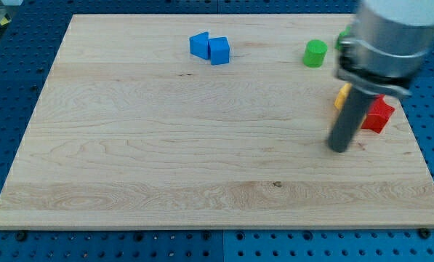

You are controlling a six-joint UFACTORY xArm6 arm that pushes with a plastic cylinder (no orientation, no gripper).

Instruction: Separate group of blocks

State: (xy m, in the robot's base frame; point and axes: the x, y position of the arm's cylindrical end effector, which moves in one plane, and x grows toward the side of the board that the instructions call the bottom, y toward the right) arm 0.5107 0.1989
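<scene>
My tip (339, 148) rests on the board at the view's right, just below and left of a red block (379, 115) and a yellow block (342, 96); the rod hides part of both. A green cylinder (315, 53) stands above them near the view's top. Another green block (344, 36) peeks out beside the arm's grey body, mostly hidden. Two blue blocks touch each other at the view's top centre: a triangular one (198, 45) on the left and a cube (219, 50) on the right.
The wooden board (166, 145) lies on a blue perforated table (431, 109). The arm's grey body (391, 36) covers the board's top right corner.
</scene>
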